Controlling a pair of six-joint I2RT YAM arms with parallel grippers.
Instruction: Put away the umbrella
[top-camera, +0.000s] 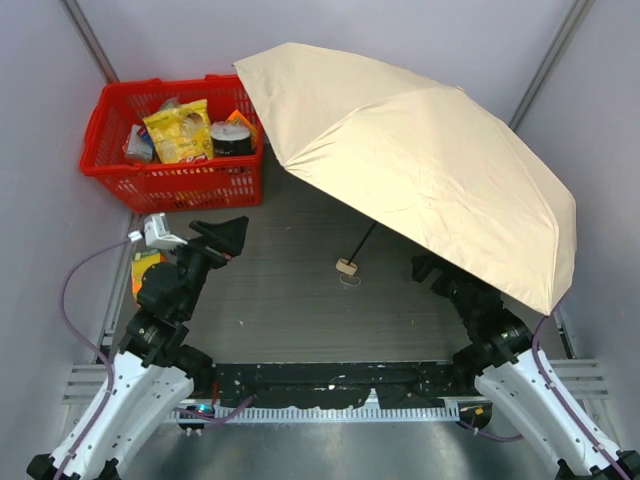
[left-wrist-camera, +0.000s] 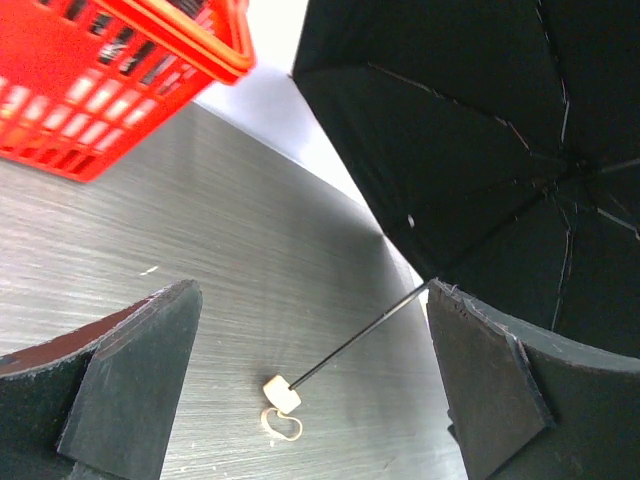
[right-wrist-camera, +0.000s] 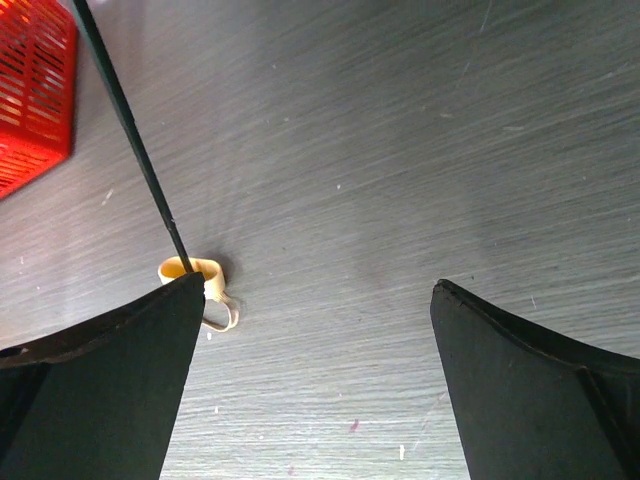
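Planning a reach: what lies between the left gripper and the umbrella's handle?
Only bare table between left gripper and handle, shown in the left wrist view.

Pale lilac walls (top-camera: 170, 30) close in a dark, brushed tabletop (top-camera: 300, 310) on three sides

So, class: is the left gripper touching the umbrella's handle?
Apart. The top view shows bare table between the left gripper and the handle.

No legible txt, labels or nos. visible.
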